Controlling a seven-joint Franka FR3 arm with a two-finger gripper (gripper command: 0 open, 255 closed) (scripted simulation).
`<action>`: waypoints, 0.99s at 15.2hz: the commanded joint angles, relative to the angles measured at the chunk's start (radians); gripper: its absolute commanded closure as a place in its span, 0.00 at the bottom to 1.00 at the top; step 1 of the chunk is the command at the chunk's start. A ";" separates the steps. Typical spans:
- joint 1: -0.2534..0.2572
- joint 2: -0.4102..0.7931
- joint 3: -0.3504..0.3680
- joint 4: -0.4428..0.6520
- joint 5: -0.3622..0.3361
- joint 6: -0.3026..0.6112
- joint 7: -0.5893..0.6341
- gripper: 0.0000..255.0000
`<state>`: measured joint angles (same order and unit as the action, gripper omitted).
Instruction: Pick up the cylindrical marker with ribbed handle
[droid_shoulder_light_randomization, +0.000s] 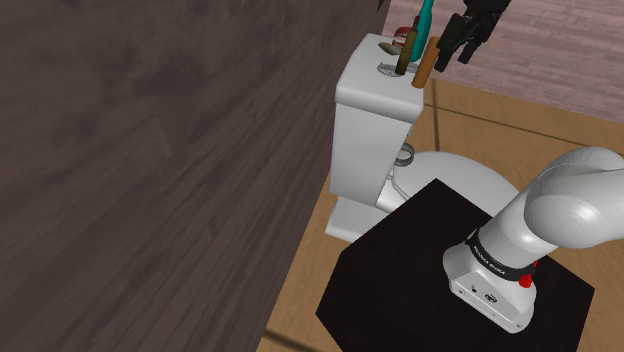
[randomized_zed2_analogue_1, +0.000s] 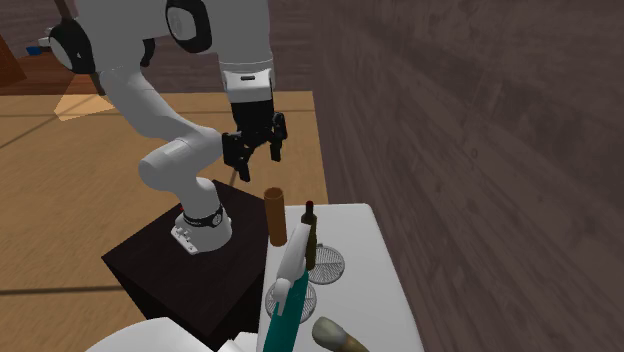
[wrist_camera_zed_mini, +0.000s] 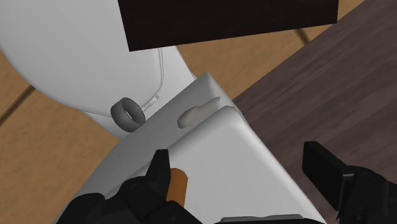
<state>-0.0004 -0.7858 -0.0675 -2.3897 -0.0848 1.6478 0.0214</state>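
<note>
Gripper (randomized_zed2_analogue_1: 254, 162) open wide, above the brown marker (randomized_zed2_analogue_1: 275, 215) at the tank lid (randomized_zed2_analogue_1: 372, 258) edge. Best approach: centre over it, drop straight, w/o bumping the bottle (randomized_zed2_analogue_1: 311, 235).

A white toilet tank (droid_shoulder_light_randomization: 372, 110) stands against the dark wooden wall. On its flat lid, a brown cylinder (droid_shoulder_light_randomization: 426, 62) is upright at the right edge. Left of it are a dark bottle (droid_shoulder_light_randomization: 405, 55) on a round wire mesh (randomized_zed2_analogue_1: 328, 265) and a teal tool (randomized_zed2_analogue_1: 285, 305).
</note>
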 joint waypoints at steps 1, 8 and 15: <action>0.000 0.000 0.000 0.000 0.000 0.000 0.000 0.00; -0.036 0.415 -0.017 0.439 -0.009 -0.195 0.051 0.00; -0.074 0.863 -0.056 1.009 -0.006 -0.486 0.073 0.00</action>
<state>-0.0680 0.0011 -0.1163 -1.4857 -0.0919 1.2185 0.0938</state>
